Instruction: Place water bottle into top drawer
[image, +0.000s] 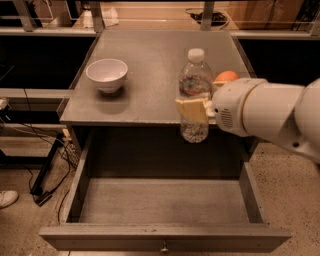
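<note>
The water bottle is clear plastic with a white cap and a thin label band. It stands upright, held in the air, with its base a little above the level of the table's front edge. My gripper comes in from the right on a white arm and is shut on the bottle's lower middle, one yellowish finger across its front. The top drawer is pulled wide open below the tabletop and holds nothing; its grey front panel has a small metal knob. The bottle hangs over the drawer's back part.
A white bowl sits at the left of the grey tabletop. An orange round object lies behind my arm. Cables and a shoe lie on the floor at left. Shelving stands behind the table.
</note>
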